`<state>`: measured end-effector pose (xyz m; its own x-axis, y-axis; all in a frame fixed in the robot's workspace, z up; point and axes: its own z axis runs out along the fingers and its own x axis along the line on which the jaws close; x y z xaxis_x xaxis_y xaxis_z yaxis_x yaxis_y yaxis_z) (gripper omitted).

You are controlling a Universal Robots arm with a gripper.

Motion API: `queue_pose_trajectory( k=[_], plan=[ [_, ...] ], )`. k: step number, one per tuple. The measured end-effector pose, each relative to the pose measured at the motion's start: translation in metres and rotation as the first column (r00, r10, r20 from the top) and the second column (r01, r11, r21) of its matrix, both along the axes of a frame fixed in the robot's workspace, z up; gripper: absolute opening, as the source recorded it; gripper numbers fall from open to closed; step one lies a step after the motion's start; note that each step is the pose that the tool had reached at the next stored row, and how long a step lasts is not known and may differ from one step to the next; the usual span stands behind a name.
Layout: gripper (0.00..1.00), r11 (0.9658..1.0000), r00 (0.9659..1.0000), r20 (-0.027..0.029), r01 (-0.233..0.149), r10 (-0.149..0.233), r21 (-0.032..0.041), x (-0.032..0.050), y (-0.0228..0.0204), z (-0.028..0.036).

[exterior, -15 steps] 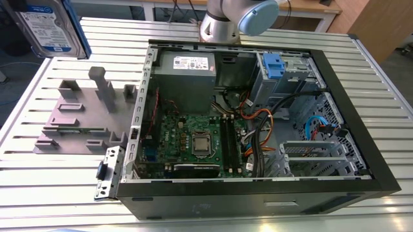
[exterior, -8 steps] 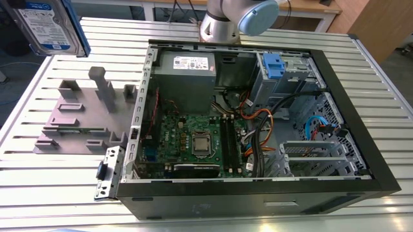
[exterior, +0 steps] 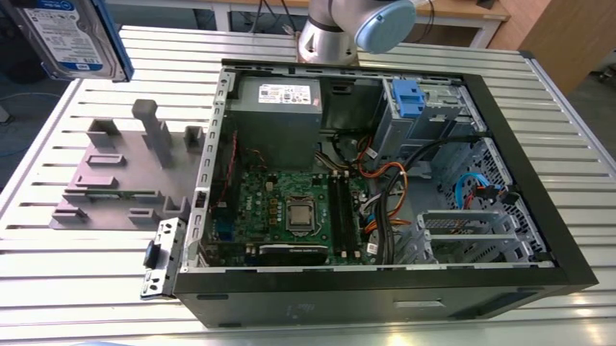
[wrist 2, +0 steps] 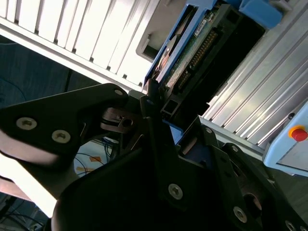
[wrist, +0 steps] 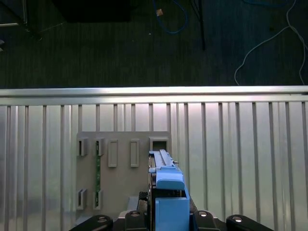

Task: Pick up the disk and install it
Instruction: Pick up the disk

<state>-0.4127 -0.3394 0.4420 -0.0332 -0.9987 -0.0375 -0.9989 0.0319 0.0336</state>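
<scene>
In the open case [exterior: 385, 292] nearest me, loose cables [exterior: 385, 176] crowd the drive bay [exterior: 433, 108], a likely snag; beyond, above the grey holder [exterior: 106, 180], the gripper [wrist: 168, 219] clamps the disk [exterior: 72, 36] aloft, and a slack hold would drop it.

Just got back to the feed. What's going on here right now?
The arm's gripper is clamped on the disk and holds it in the air, off the grey slotted holder on the table. In the exterior view the disk hangs at the upper left, well apart from the open computer case. It is not yet in the case, so picking up is done and installing is not.
</scene>
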Motion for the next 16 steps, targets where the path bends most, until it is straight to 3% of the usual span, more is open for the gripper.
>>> queue_pose_trajectory(
  k=[16],
  plan=[
    [0.37,1.0,1.0,0.0,0.0,0.0,0.0,0.0,0.0,0.0114]
  ],
)
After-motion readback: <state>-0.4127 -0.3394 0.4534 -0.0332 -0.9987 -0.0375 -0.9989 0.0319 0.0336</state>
